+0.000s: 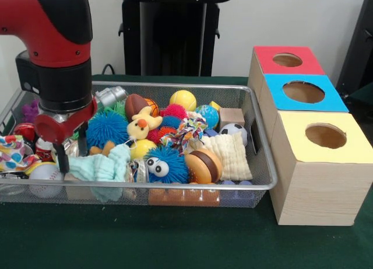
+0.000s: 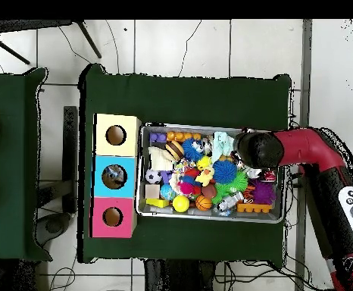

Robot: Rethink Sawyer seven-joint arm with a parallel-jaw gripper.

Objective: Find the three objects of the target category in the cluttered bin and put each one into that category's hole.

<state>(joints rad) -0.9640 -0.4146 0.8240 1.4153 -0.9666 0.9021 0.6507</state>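
The green-covered surface (image 1: 175, 240) carries two things: the wire-mesh bin (image 1: 261, 164) and, just beside it, a row of three wooden boxes. Judging from what shows, the sorting looks barely begun, if at all; the bin is still heaped and nothing is being carried toward a hole. The task names no category, so which three toys are wanted cannot be told from here.

The red and black arm (image 1: 55, 30) reaches down over the bin's end farthest from the boxes. Its claw (image 1: 70, 146) hangs low among the toys with its dark prongs set wide apart and nothing visibly between them, just above a mint-green knitted cloth (image 1: 102, 167).

The boxes run yellow-topped box (image 1: 320, 164), blue-topped box (image 1: 303, 94), red-topped box (image 1: 285, 60), each with one round hole. In the overhead view something pale seems to sit in the blue one's hole (too small to name); the other two look dark and empty.

The bin's load, biggest first: a cream knitted cloth (image 1: 230, 152), a blue spiky ball (image 1: 108, 128), a blue fuzzy toy with googly eyes (image 1: 162, 164), a toy burger (image 1: 203, 167), a yellow duck plush (image 1: 141, 128), a baseball (image 1: 45, 177), a yellow ball (image 1: 183, 100), a small soccer ball (image 1: 234, 129)
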